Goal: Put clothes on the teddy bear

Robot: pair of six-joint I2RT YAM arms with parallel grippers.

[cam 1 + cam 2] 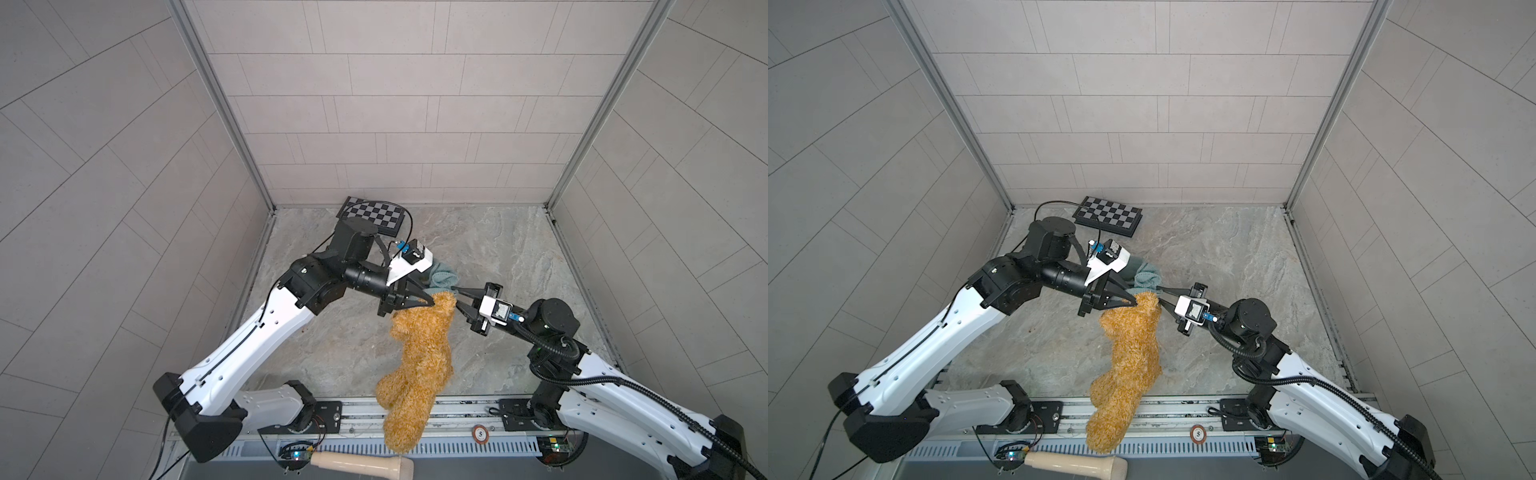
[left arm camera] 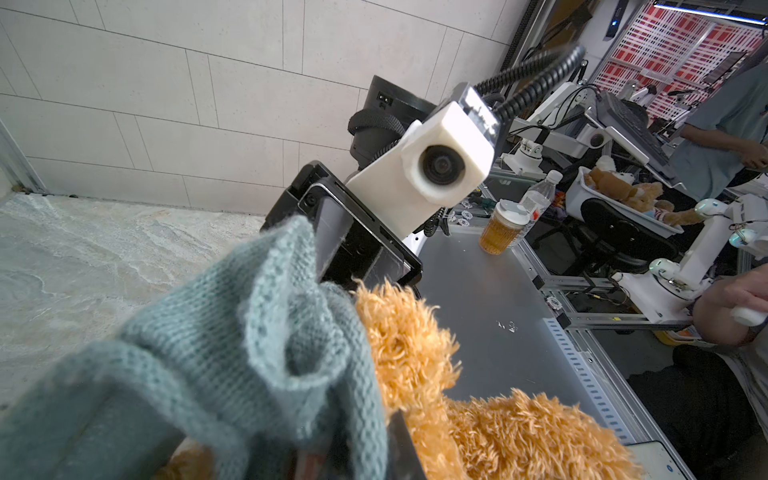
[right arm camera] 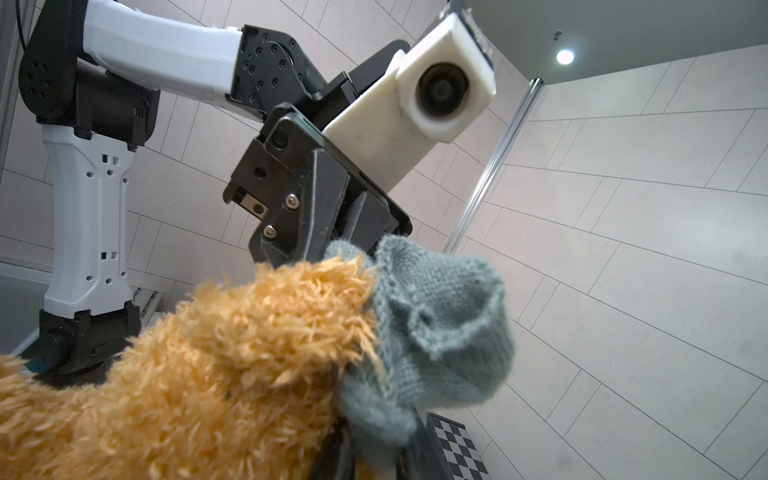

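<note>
The teddy bear (image 1: 419,353) (image 1: 1133,353) hangs lengthwise, its shaggy golden body trailing down over the front rail. A teal knit garment (image 1: 442,276) (image 1: 1146,276) is bunched at its raised upper end. My left gripper (image 1: 432,301) (image 1: 1136,302) is shut on the garment's edge against the fur. In the left wrist view the knit (image 2: 249,353) drapes over the jaws beside the bear (image 2: 519,436). From the opposite side my right gripper (image 1: 455,297) (image 1: 1160,296) pinches the same garment (image 3: 436,332), next to the bear (image 3: 187,374).
A checkerboard (image 1: 372,212) (image 1: 1108,216) lies at the back left of the marble floor. A beige wooden handle (image 1: 361,463) rests below the front rail (image 1: 457,409). Tiled walls close in the back and both sides. The two wrists nearly meet.
</note>
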